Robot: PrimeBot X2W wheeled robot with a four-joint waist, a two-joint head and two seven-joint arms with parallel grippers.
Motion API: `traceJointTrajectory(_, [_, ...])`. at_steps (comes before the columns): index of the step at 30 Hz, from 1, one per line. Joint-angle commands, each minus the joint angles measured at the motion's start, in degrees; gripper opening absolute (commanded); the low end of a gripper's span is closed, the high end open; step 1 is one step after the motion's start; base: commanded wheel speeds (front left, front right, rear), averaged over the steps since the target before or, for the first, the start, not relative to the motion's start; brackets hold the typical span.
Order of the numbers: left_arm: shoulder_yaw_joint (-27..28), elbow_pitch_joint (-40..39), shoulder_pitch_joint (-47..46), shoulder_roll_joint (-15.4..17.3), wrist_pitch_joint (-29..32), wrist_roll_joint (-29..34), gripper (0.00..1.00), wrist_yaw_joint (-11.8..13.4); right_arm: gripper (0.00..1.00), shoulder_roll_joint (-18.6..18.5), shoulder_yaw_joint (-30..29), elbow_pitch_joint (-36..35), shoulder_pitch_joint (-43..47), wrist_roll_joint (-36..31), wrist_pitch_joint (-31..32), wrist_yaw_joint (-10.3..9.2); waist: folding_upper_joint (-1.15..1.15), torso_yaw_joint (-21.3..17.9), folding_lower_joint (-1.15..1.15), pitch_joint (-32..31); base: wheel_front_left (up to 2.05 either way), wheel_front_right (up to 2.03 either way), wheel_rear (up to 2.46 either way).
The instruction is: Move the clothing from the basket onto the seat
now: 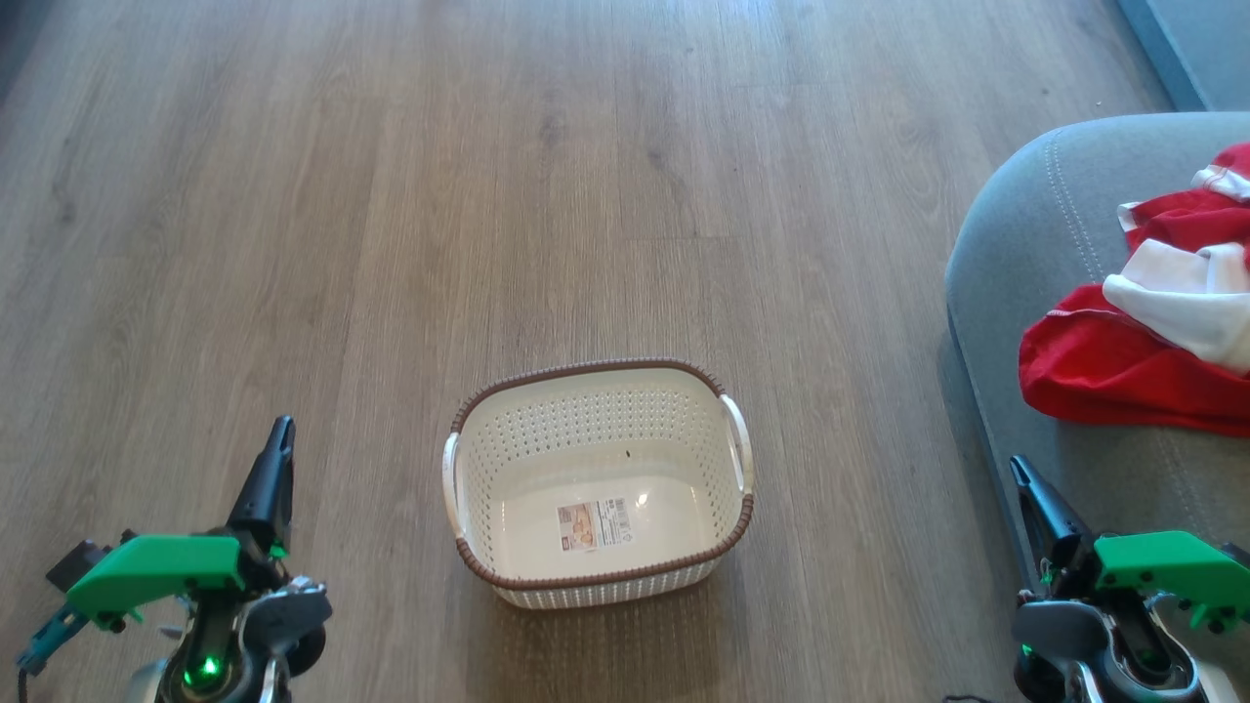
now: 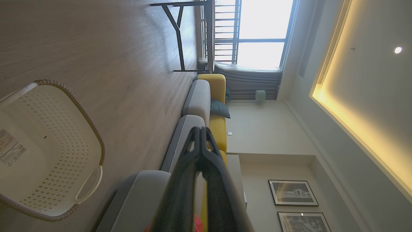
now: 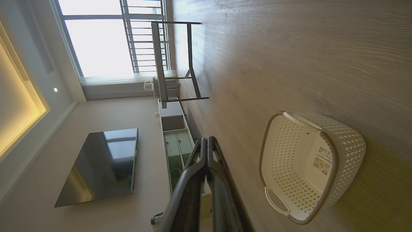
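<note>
The cream basket (image 1: 598, 485) with its brown rim stands on the wooden floor, holding nothing but a label sticker; the wrist views show it too (image 2: 48, 151) (image 3: 309, 167). Red and white clothing (image 1: 1157, 327) lies heaped on the grey-blue seat (image 1: 1035, 244) at the right. My left gripper (image 1: 281, 427) is shut and holds nothing, low at the left of the basket. At the lower right, over the seat's front edge, my right gripper (image 1: 1017, 463) is likewise shut on nothing. Both pairs of fingertips meet in the wrist views (image 2: 201, 129) (image 3: 206, 139).
Bare wooden floor (image 1: 488, 195) stretches ahead and to the left of the basket. The wrist views show a grey and yellow sofa (image 2: 206, 103), a dark-framed table (image 3: 170, 61) near the window, a wall television (image 3: 103, 164) and a low cabinet (image 3: 175, 145).
</note>
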Motion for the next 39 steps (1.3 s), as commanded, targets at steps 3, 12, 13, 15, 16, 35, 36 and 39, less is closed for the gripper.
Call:
traceJointTrajectory(3, [2.04, -2.04, -1.58, 0.31, 0.41, -0.25, 0.00, -0.39, 0.00, -0.81, 1.00, -2.29, -2.87, 0.34, 0.42, 0.39, 0.00, 0.00, 0.00, 0.00, 0.00, 0.00, 0.00])
traceJointTrajectory(12, [2.04, -2.04, -1.58, 0.31, 0.41, -0.25, 0.00, -0.39, 0.00, -0.81, 1.00, -2.29, -2.87, 0.34, 0.42, 0.39, 0.00, 0.00, 0.00, 0.00, 0.00, 0.00, 0.00])
traceJointTrajectory(13, [2.04, -2.04, -1.58, 0.31, 0.41, -0.25, 0.00, -0.39, 0.00, -0.81, 1.00, -2.29, -2.87, 0.34, 0.42, 0.39, 0.00, 0.00, 0.00, 0.00, 0.00, 0.00, 0.00])
traceJointTrajectory(15, [2.04, -2.04, -1.58, 0.31, 0.41, -0.25, 0.00, -0.39, 0.00, -0.81, 1.00, -2.29, -2.87, 0.34, 0.42, 0.39, 0.00, 0.00, 0.00, 0.00, 0.00, 0.00, 0.00])
traceJointTrajectory(16, [2.04, -2.04, -1.58, 0.31, 0.41, -0.25, 0.00, -0.39, 0.00, -0.81, 1.00, -2.29, -2.87, 0.34, 0.42, 0.39, 0.00, 0.00, 0.00, 0.00, 0.00, 0.00, 0.00])
traceJointTrajectory(35, [2.04, -2.05, -1.58, 0.31, 0.41, -0.25, 0.00, -0.39, 0.00, -0.81, 1.00, -2.29, -2.87, 0.34, 0.42, 0.39, 0.00, 0.00, 0.00, 0.00, 0.00, 0.00, 0.00])
traceJointTrajectory(36, [2.04, -2.05, -1.58, 0.31, 0.41, -0.25, 0.00, -0.39, 0.00, -0.81, 1.00, -2.29, -2.87, 0.34, 0.42, 0.39, 0.00, 0.00, 0.00, 0.00, 0.00, 0.00, 0.00])
traceJointTrajectory(39, [2.04, -2.05, -1.58, 0.31, 0.41, -0.25, 0.00, -0.39, 0.00, -0.81, 1.00, -2.29, -2.87, 0.34, 0.42, 0.39, 0.00, 0.00, 0.00, 0.00, 0.00, 0.00, 0.00])
